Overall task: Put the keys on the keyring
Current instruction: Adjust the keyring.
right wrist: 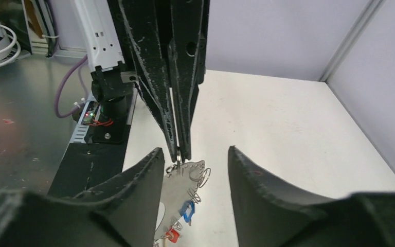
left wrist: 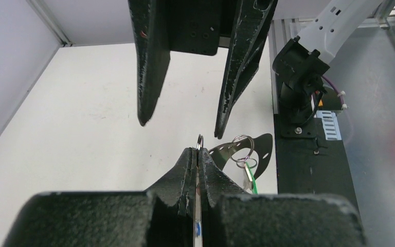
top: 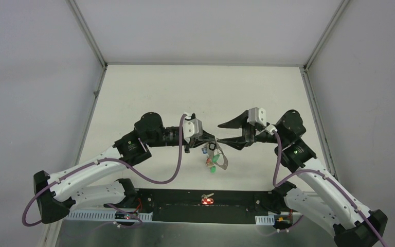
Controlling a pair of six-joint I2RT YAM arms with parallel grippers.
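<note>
Tabletop (top: 149, 92), pale and walled in grey, fills the top view. The left arm (top: 87, 172) reaches in from 7 o'clock and the right arm (top: 319, 180) from 5 o'clock, and they meet nose to nose near the table's middle.

The right gripper (top: 219, 133) sits at 3 o'clock of the meeting point. Its jaws are spread wide and touch nothing. In the left wrist view its two fingers (left wrist: 146, 77) hang on either side of the other gripper's tip.

The left gripper (top: 211, 142) comes in from 9 o'clock with its jaws pressed together on the thin top edge of the keyring (top: 222, 159). That edge pokes out just past the fingertips (right wrist: 185, 123). The rest of the keyring, a flat grey loop, dangles toward 6 o'clock from the pinch, raised over the tabletop with its shadow below. In the right wrist view it shows between the right gripper's spread fingers.

The keys (top: 211, 164) hang in a cluster at the keyring's 7 o'clock side. Among them are a green-headed key (left wrist: 250, 181) and a red-headed key (right wrist: 172, 235), the green one lowest. A blue piece (right wrist: 187, 211) hangs beside them; whether it is a key head cannot be told. Small wire split rings (left wrist: 243, 143) sit where the cluster meets the grey loop.
</note>
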